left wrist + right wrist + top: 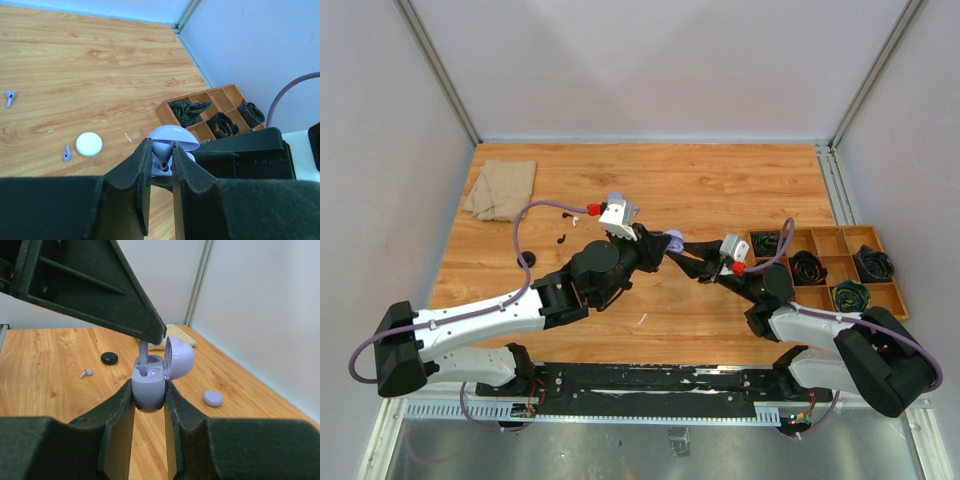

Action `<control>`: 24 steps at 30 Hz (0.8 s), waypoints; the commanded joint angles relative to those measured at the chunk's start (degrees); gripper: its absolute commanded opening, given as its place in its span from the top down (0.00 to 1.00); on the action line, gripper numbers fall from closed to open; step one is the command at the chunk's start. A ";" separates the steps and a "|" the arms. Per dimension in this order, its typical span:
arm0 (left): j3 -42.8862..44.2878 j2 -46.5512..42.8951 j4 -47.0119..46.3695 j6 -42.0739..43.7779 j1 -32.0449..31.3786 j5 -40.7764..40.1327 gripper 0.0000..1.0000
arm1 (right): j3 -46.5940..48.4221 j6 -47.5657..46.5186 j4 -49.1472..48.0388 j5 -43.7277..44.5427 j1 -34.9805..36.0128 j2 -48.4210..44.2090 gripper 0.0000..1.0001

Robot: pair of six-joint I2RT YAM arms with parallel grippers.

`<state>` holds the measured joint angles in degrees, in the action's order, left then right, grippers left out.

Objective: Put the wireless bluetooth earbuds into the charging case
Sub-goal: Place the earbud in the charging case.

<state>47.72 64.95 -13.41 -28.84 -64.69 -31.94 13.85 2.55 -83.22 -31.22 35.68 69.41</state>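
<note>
Earbud (86, 373), loose and pale purple, lies on the left part of the counter (720, 190), near a black round case (528, 260); both sit right of a crumpled tan cloth (500, 188) at the far-left back. Further right a closed pale round case (89, 144) lies flat on the wood with a second earbud (67, 152) just beside it, not touching. Over the middle of the counter the left hand (161, 149) is closed tight, its two fingertips pinching a third earbud (162, 156), also pale purple, from either side. In the right wrist view the lower end of that earbud reaches down to the left well of the open charging case (148, 385); whether it is fully seated cannot be told. The case's domed lid (179, 357) stands tipped open beside the wells. The right hand (149, 396) grips the lower half of the charging case, one finger pressed on each side, jaws only as far apart as the case is wide, and holds it up off the counter. At the far right stands a brown divided tray (865, 238), with coiled dark cables (809, 267) in several of its compartments.
</note>
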 commanded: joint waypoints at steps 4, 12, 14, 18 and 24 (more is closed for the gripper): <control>0.07 1.37 -1.72 -0.16 -0.90 -1.90 0.86 | -0.64 -0.60 -3.98 1.06 1.56 -1.25 0.99; -0.22 1.54 -1.56 -0.51 -1.33 -2.56 0.76 | -1.10 -1.02 -4.01 1.42 1.58 -1.64 0.99; -0.19 1.30 -0.97 -0.77 -1.32 -3.10 0.71 | -1.13 -1.13 -3.99 1.66 1.56 -1.58 0.99; 0.54 0.68 1.49 -1.70 -1.34 -4.63 0.62 | -1.36 -1.40 -4.00 1.92 1.58 -1.39 0.99; 1.21 -1.09 3.43 -2.27 -1.32 -5.14 0.51 | -1.54 -1.82 -3.97 2.30 1.55 -0.74 0.99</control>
<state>47.72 66.04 -11.00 -30.24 -65.43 -34.46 13.21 2.46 -83.33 -29.98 36.42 68.90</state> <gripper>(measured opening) 0.463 0.268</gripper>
